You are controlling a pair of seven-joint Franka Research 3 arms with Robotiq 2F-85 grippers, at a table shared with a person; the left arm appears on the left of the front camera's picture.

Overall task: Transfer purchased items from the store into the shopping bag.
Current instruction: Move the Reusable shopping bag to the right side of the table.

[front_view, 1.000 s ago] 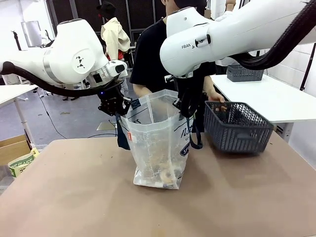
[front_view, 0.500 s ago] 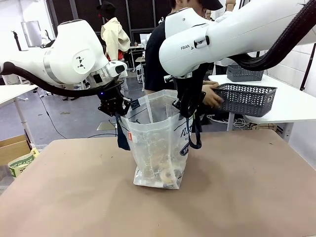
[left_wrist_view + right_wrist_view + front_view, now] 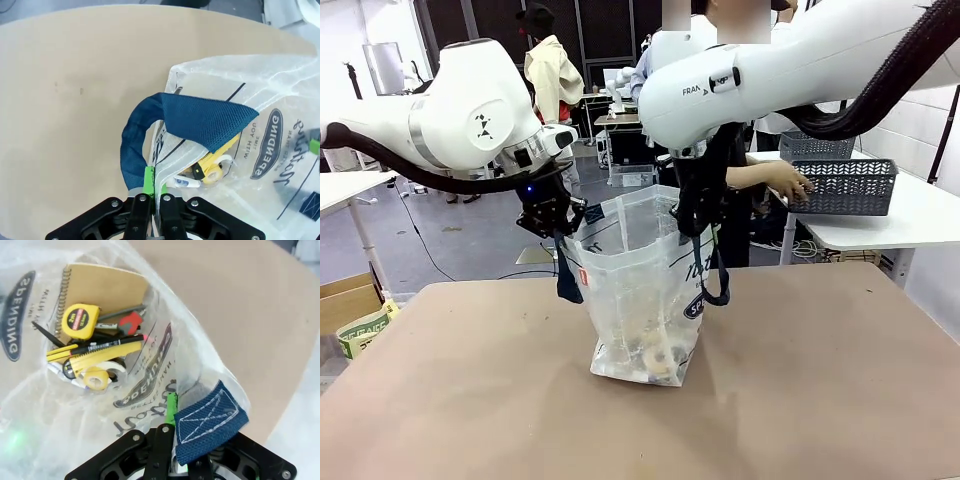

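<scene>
The shopping bag (image 3: 640, 290) is standing upright near the middle of the brown table (image 3: 470, 400), with its mouth being held open from two sides. The left gripper (image 3: 555, 215) is pinching the bag's rim on the robot's left. Its green pads (image 3: 148, 180) are pressing together on the thin plastic just beside a navy strap (image 3: 200, 117), which is looping up and folding over in front of the fingers. The right gripper (image 3: 692, 214) is clamping the opposite rim in the same way, jaws closed on the plastic right where the other strap's stitched end (image 3: 207, 425) is attached. That strap is hanging down the bag's side as a loop. The purchased items (image 3: 95, 347) are lying in a loose heap at the bottom of the bag. A yellow tape measure (image 3: 80, 320) is resting on a spiral notebook (image 3: 107, 285), a roll of tape (image 3: 97, 377) is sitting just beside some yellow and black pen-like pieces, and a small red piece (image 3: 131, 322) is showing near them. Beyond the table, a person's hand (image 3: 785, 182) is touching the near end of a dark mesh basket (image 3: 850, 185), which is sitting on a white table (image 3: 910, 222) at the far right, well apart from the bag.
</scene>
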